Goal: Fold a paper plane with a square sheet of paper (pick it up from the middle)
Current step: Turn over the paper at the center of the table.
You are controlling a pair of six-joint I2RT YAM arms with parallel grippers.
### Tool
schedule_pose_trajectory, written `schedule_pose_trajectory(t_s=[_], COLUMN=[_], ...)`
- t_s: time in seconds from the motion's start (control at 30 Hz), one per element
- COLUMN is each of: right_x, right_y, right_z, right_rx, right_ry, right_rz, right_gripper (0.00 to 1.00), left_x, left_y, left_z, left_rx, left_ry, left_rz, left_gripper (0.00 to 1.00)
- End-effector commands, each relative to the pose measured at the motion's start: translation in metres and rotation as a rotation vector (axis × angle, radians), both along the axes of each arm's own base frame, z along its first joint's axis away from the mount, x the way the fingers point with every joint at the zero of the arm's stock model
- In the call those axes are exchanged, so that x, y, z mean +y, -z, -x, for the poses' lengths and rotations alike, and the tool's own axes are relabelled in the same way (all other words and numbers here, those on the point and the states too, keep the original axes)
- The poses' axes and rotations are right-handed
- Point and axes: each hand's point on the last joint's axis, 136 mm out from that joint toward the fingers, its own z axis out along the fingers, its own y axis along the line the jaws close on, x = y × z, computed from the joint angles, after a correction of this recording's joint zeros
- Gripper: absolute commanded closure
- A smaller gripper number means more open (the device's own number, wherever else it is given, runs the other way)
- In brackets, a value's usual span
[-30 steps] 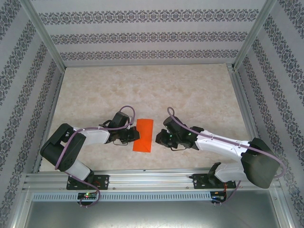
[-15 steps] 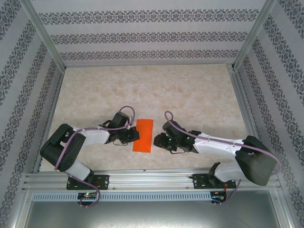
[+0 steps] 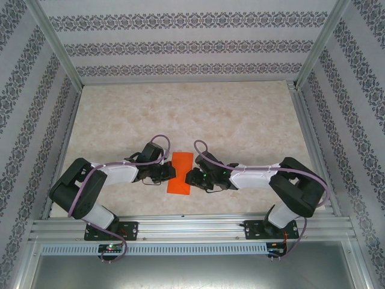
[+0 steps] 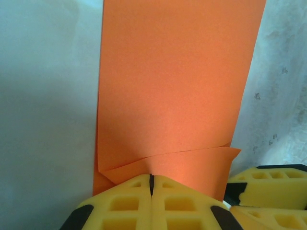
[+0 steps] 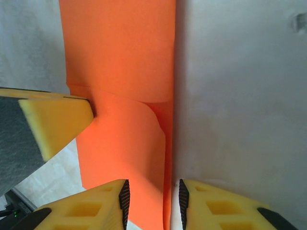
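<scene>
You have 1 sheet of paper [image 3: 180,173] here, thin, smooth and bright orange, folded into a long narrow strip. It lies flat on the pale marbled table [image 3: 210,114] just below the middle of the overhead view, between your 2 arms. Your left pincer [image 3: 171,174] is at the strip's left edge. In its own camera its 2 yellow foam fingers [image 4: 124,203], blocky with square pockets, are pressed together low in the frame, and 1 lifted corner flap of the paper [image 4: 172,81] runs into their seam, so they are pinching the sheet. Your right pincer [image 3: 189,177] meets the strip from the right. Its 2 fingers [image 5: 91,206] stand a little apart at the bottom of its view, and the raised edge of the curled top layer [image 5: 120,62] sits in the gap.
</scene>
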Motion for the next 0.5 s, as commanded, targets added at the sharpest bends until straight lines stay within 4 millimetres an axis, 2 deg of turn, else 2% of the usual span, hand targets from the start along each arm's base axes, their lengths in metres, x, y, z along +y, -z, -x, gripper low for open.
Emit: schedule_pose_trajectory(t_s=[0.0, 0.2, 0.37, 0.47], right_x=[0.01, 0.025, 0.028, 0.024], right_y=[0.002, 0.002, -0.005, -0.008], right_z=[-0.002, -0.004, -0.008, -0.011], right_rx=[0.008, 0.008, -0.023, -0.038], right_ry=[0.007, -0.001, 0.022, 0.041], right_rz=[-0.018, -0.084, -0.125, -0.127], right_gripper=[0.65, 0.71, 0.75, 0.74], left_x=[0.009, 0.01, 0.01, 0.01], left_y=[0.012, 0.014, 0.015, 0.013], left_z=[0.014, 0.017, 0.017, 0.017], left_rx=[0.053, 0.063, 0.064, 0.062], left_ry=[0.009, 0.016, 0.016, 0.013], left_rz=[-0.058, -0.064, -0.067, -0.065], left_gripper=[0.95, 0.95, 0.95, 0.95])
